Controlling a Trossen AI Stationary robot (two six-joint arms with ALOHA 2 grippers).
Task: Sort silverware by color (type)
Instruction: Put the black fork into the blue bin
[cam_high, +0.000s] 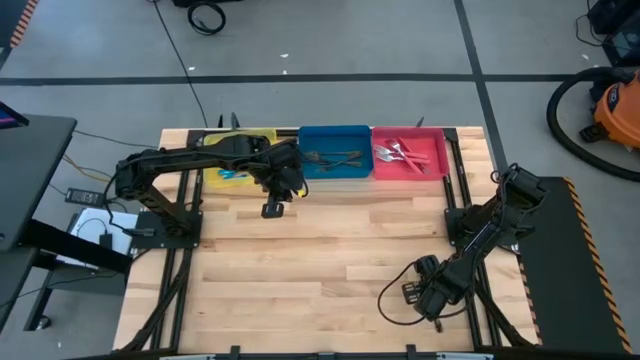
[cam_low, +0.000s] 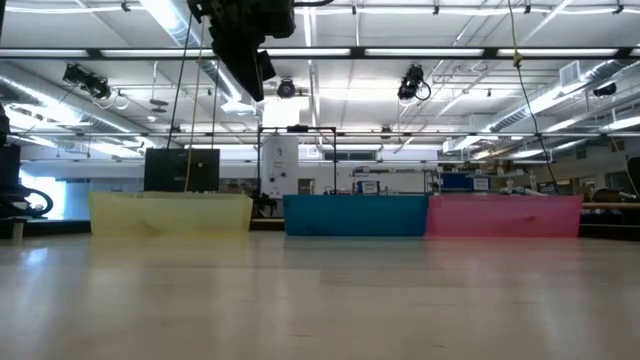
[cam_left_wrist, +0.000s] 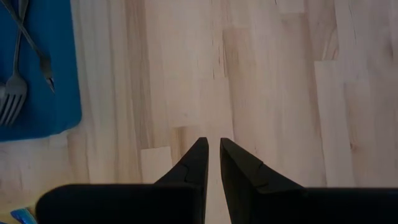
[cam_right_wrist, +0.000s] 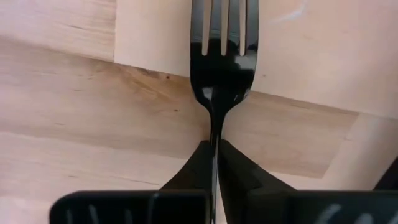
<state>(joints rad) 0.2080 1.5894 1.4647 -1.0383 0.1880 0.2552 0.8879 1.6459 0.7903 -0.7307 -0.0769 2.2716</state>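
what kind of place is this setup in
Probably a large robotics lab or workshop hall. The low view shows a high ceiling with long strip lights and equipment racks behind the table. The high view shows a grey concrete floor with loose cables and an orange shop vacuum beside the wooden table.

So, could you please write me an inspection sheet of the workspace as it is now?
Surface: wooden table, bare in the middle.
Job's things: yellow tray, blue tray and red tray in a row at the far edge, silverware inside each; one dark fork outside them.
Clutter: nothing seen.
Grippers: left hand near the blue tray, holding nothing, fingers slightly apart; right hand at the near right, shut on the dark fork.
Cables: black cable looped by the right arm.
Surroundings: orange vacuum on the floor.
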